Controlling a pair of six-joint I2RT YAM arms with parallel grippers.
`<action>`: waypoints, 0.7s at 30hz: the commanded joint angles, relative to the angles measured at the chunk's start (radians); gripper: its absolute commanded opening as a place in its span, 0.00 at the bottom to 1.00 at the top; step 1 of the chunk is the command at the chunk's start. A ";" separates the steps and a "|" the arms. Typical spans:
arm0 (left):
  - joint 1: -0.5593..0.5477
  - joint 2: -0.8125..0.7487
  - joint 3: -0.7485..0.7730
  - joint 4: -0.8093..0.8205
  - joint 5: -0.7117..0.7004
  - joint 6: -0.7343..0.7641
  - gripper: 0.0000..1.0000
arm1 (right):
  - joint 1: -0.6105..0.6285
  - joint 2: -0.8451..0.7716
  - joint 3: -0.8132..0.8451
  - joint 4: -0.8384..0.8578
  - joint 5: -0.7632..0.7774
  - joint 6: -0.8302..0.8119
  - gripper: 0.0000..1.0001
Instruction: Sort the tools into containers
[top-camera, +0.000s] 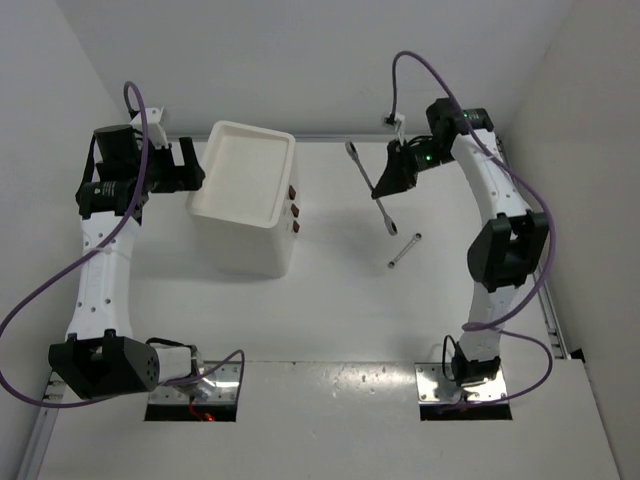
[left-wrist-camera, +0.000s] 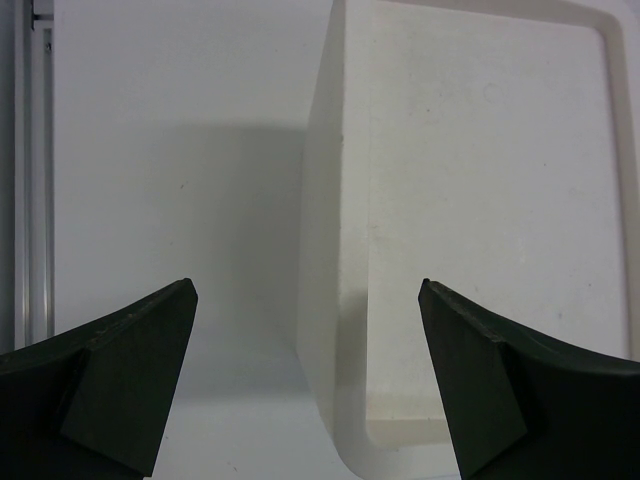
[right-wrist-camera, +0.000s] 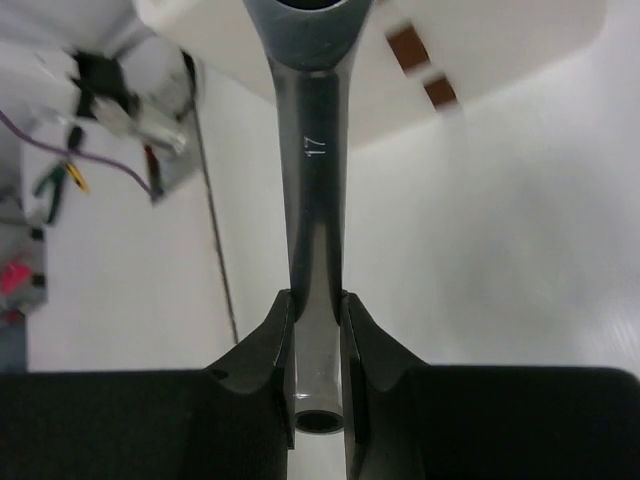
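My right gripper (right-wrist-camera: 315, 298) is clamped on the shank of a wrench (right-wrist-camera: 315, 190). The wrench is polished silver steel, flat-sided and stamped 17, and the wrist view's top edge cuts off its head. It is right of the box (top-camera: 245, 250), matte white plastic with a shallow rimmed tray on top and red-brown handles (top-camera: 293, 211). My left gripper (left-wrist-camera: 307, 290) is spread wide by the box's left wall, holding nothing. A second, smaller wrench (top-camera: 404, 250) lies on the table (top-camera: 330, 310), with a ring at each end.

Only legible mark: "17" stamped on silver wrench (right-wrist-camera: 312, 225) shank, rt wrist view.
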 joint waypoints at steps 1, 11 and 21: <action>0.013 -0.022 0.007 0.035 0.018 -0.010 1.00 | 0.005 -0.084 0.058 0.103 -0.256 0.328 0.00; 0.013 -0.022 0.054 0.003 -0.015 0.010 1.00 | 0.197 -0.179 -0.131 1.219 -0.048 1.564 0.00; 0.013 -0.022 0.054 -0.006 -0.015 0.010 1.00 | 0.392 0.021 0.161 0.970 0.286 1.588 0.00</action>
